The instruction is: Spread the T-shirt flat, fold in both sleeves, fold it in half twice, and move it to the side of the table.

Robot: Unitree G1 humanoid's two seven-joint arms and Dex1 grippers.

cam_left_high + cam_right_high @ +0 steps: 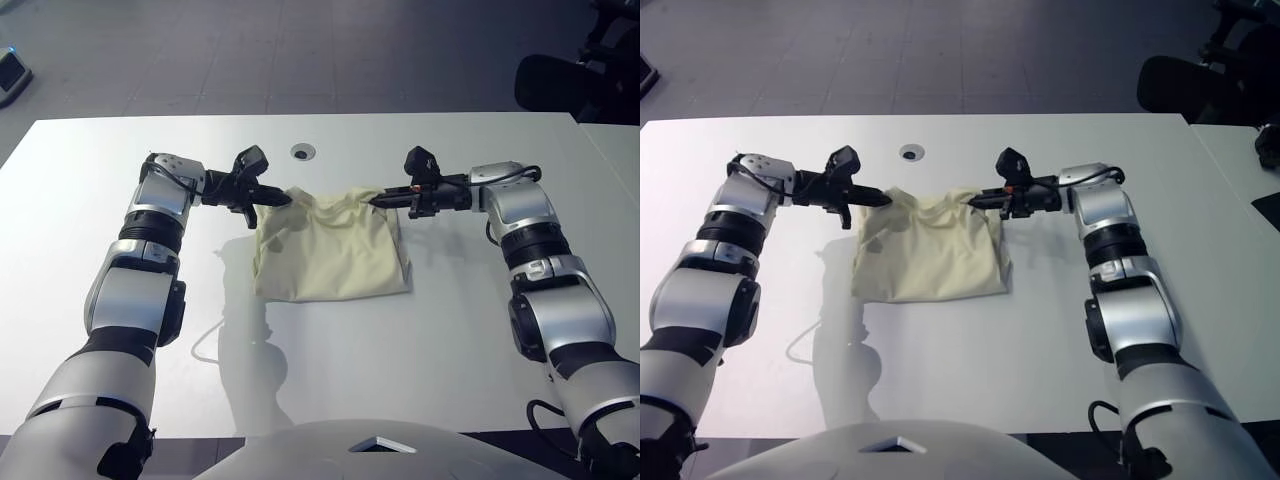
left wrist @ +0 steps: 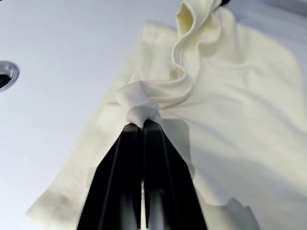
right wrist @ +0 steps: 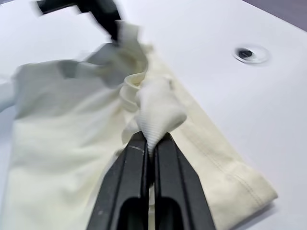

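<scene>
Closest to us in the head view, our two arms run forward on either side of the white table (image 1: 450, 330), and between them, about the middle of the tabletop, lies the pale yellow T-shirt (image 1: 330, 260) in a roughly square shape. We see its near edge and most of its body flat on the table, while its far edge is gathered at two corners. The left gripper (image 1: 280, 200) has its fingers closed on the far left corner and the right gripper (image 1: 378, 200) has its fingers closed on the far right corner, with the neckline sagging between them. Just beyond the shirt we note a round grommet (image 1: 303, 152) set in the table. From the left wrist view, the left gripper (image 2: 143, 125) shows both black fingers pressed together with a small bunch of fabric pinched at their tips. The T-shirt (image 2: 230, 110) spreads away from them over the table, a rippled fold rising toward its other held corner, and the grommet (image 2: 5, 76) sits apart from the cloth. From the right wrist view, the right gripper (image 3: 149, 139) likewise has its fingers squeezed tight on a wad of ribbed fabric. The T-shirt (image 3: 62, 143) lies beyond with a stitched edge resting on the table, and we make out the left gripper (image 3: 103, 17), blurred, at the shirt's opposite corner
</scene>
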